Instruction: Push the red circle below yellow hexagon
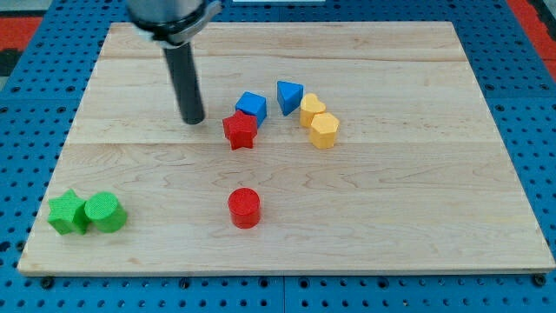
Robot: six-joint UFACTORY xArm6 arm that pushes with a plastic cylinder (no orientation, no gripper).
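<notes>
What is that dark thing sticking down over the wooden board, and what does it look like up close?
That is my arm's end piece: a straight, smooth, matte black rod, round like a thick dowel. It hangs from a wider light grey round housing cut off by the view's top. My tip ends flat and blunt. No cables, markings or fingers show on it.

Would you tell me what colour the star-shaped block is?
Red: the star block, clearest in the camera view.

1 cam only, set high at the front, looking down at a slant across the whole wooden counter (391,217) w/ blue pegboard (530,104) on every side, mid-range, far edge at the view's top, arm rod coming in from top left, so no 2nd view overlaps.
</notes>
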